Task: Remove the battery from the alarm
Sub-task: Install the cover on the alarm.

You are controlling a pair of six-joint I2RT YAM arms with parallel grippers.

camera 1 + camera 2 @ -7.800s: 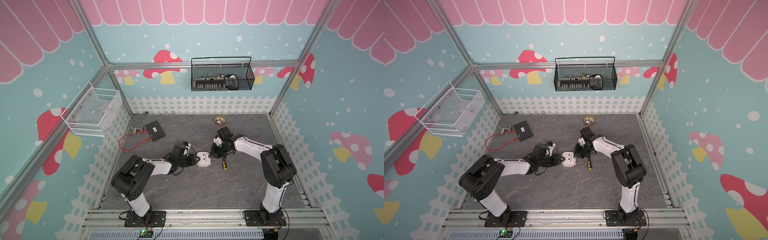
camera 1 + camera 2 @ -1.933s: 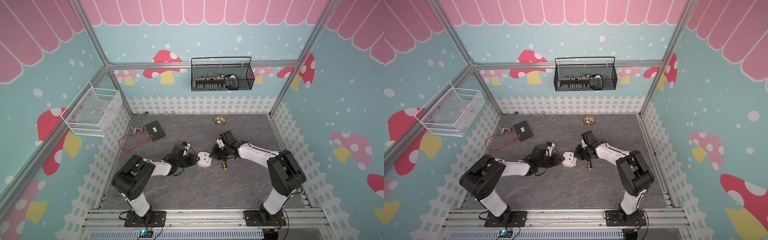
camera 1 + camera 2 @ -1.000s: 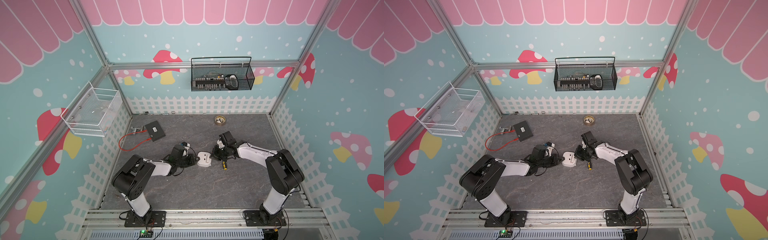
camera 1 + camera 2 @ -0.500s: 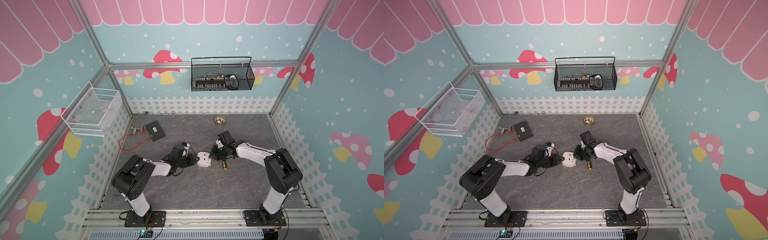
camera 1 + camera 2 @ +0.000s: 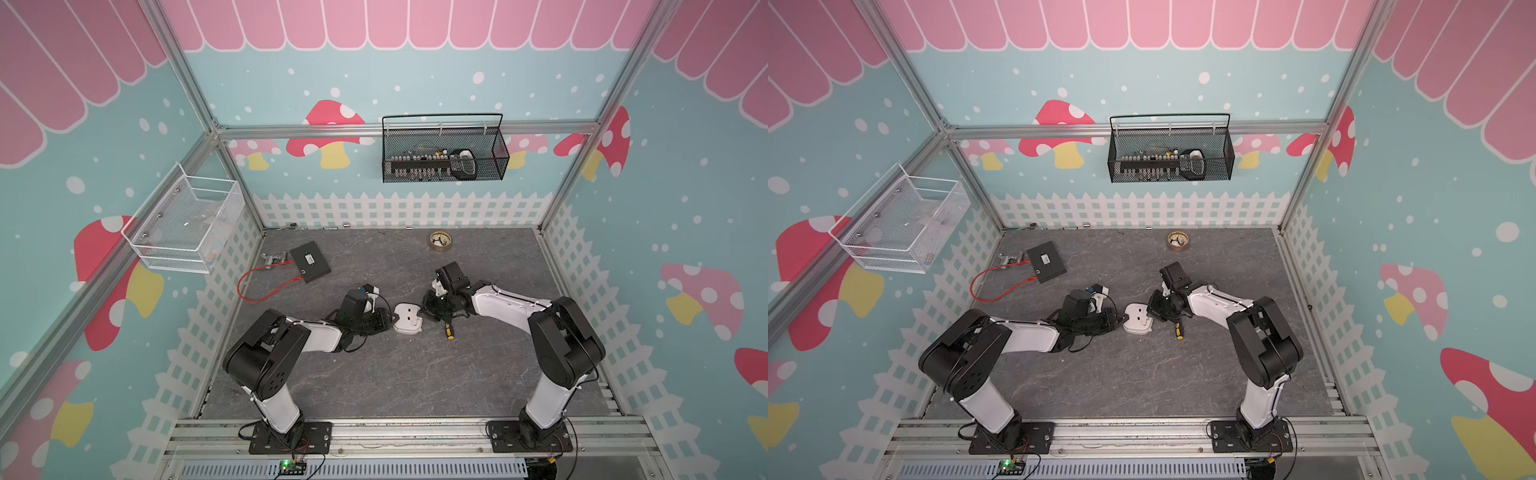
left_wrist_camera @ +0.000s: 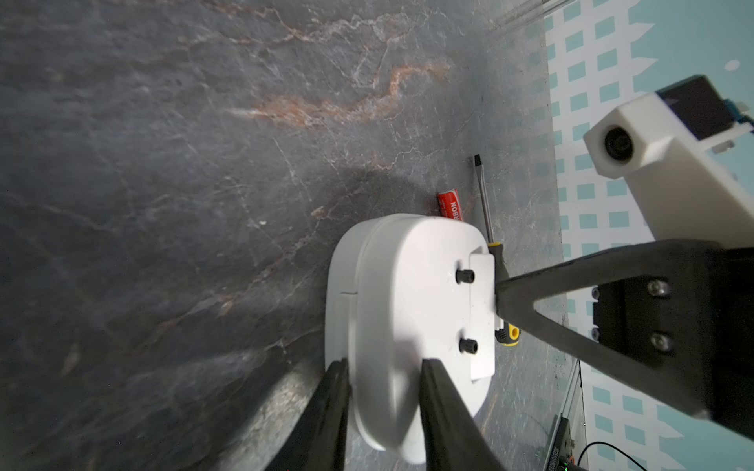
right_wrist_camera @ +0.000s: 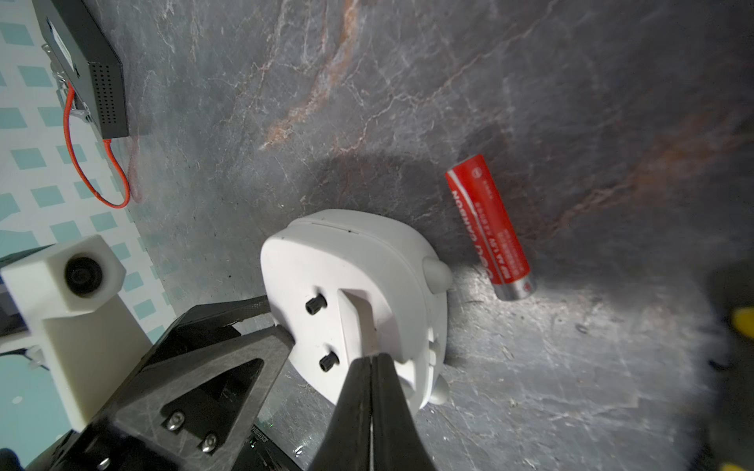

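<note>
The left fingers (image 6: 332,407) are seen clenched on the alarm (image 6: 408,293), its white rim caught between them. The right fingers (image 7: 355,407) are pressed together with nothing between them. Their tips are laid against the flat panel on the alarm's back, next to two small black knobs.

In both top views the alarm (image 5: 407,318) (image 5: 1137,318) is found just below the middle of the frame, back upward on the grey counter (image 5: 374,374), between the two arms.

The battery (image 7: 487,228) is out of the alarm. It is laid on its side on the counter just beside the alarm, a narrow gap left between them. It is red, with a metallic end.

A black-and-yellow-handled screwdriver (image 6: 483,200) is seen on the counter just past the battery.

Farther out in a top view, a black box (image 5: 311,262) with a red cable is placed at the counter's upper left. A round tan tape roll is set near the back fence.
</note>
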